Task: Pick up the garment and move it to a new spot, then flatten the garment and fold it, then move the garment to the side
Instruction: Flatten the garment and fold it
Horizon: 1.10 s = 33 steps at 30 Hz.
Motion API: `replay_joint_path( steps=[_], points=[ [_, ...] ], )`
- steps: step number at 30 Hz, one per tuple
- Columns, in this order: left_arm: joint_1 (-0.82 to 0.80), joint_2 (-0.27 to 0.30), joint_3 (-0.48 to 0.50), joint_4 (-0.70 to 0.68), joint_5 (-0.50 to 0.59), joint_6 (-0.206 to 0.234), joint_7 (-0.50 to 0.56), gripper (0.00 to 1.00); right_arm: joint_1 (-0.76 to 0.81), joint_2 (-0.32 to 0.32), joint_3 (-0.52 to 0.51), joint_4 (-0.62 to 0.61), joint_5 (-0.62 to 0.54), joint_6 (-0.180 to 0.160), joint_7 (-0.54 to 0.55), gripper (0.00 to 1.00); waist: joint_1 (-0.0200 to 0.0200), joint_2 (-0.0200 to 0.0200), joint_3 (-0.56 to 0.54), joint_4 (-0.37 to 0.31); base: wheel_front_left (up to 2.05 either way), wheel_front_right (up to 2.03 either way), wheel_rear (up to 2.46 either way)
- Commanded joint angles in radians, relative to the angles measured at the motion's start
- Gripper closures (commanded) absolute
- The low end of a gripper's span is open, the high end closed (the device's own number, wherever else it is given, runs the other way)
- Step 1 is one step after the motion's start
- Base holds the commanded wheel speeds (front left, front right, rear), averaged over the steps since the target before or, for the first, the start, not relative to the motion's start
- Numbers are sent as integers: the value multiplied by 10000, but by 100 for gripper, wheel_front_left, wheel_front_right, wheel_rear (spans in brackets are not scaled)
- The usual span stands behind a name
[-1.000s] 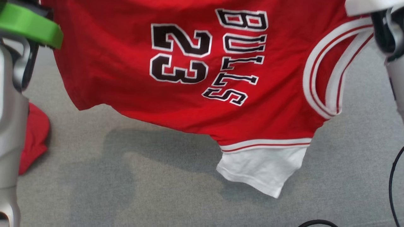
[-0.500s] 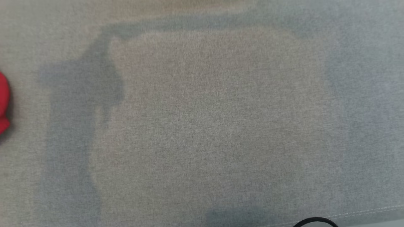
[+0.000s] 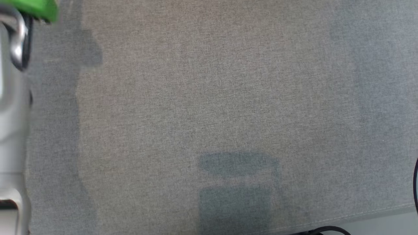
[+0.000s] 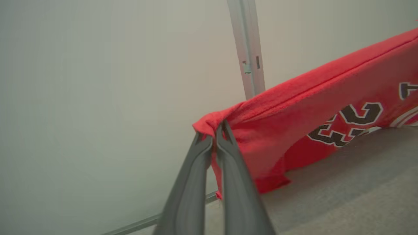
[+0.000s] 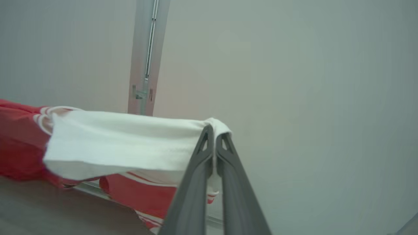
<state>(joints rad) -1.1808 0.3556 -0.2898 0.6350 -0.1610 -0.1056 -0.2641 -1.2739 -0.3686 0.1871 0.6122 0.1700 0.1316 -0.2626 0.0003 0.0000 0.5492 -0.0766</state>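
The garment [image 4: 294, 120] is a red jersey with a black "23" and white trim. In the left wrist view my left gripper [image 4: 215, 130] is shut on a bunched red corner of it, and the cloth stretches away to the right above the grey surface. My right gripper [image 5: 215, 132] is shut on a white edge of the garment [image 5: 124, 143], which hangs leftward with red cloth below it. The head view looks down on the grey fabric table [image 3: 215, 98], with my pale left forearm [image 3: 11, 130] and its green band [image 3: 36, 8] at the left edge.
Shadows fall on the grey fabric surface in the head view. A black cable [image 3: 329, 230] curls at its lower right edge. Behind the garment stands a pale wall with a vertical metal rail [image 4: 248, 49].
The jersey and the red cloth at the left are no longer seen in the head picture. Only the left forearm and its green band are back in it.
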Motion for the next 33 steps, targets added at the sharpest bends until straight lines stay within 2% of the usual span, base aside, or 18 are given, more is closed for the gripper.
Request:
replay_joint_path(
  steps=[1,5,12,17,23,29,33],
  points=[
    [549,-146,268,-53,-230,117,0,100,581,-69,157,-117,219,-18,-26,100,-3,0,36,-92,0,0,0],
    [2483,-651,729,-49,-524,61,0,100,2581,-5,174,-686,1206,-18,-27,100,-3,0,-286,-100,0,0,0],
    [5361,-1530,1565,-23,-695,-69,0,100,5839,181,24,-1121,2209,-20,-27,100,-3,0,-1456,-143,0,0,0],
    [6938,-1811,1920,-9,-477,-176,-1,100,7687,318,262,-1375,2360,-20,-28,100,-3,0,-2447,-331,0,0,0],
    [8782,-2186,2354,-5,-329,-219,1,100,9475,570,163,-1054,2304,-20,-28,100,-3,0,-3733,-477,0,0,0],
    [10545,-2536,2782,-248,-211,-231,1,100,10935,883,379,-727,2145,-20,-28,100,-3,0,-4953,-531,0,0,0],
    [11441,-2673,2756,-331,-204,-228,0,100,11737,1145,115,-623,2234,-20,-27,100,-3,0,-5453,-483,0,0,0]
  ],
)
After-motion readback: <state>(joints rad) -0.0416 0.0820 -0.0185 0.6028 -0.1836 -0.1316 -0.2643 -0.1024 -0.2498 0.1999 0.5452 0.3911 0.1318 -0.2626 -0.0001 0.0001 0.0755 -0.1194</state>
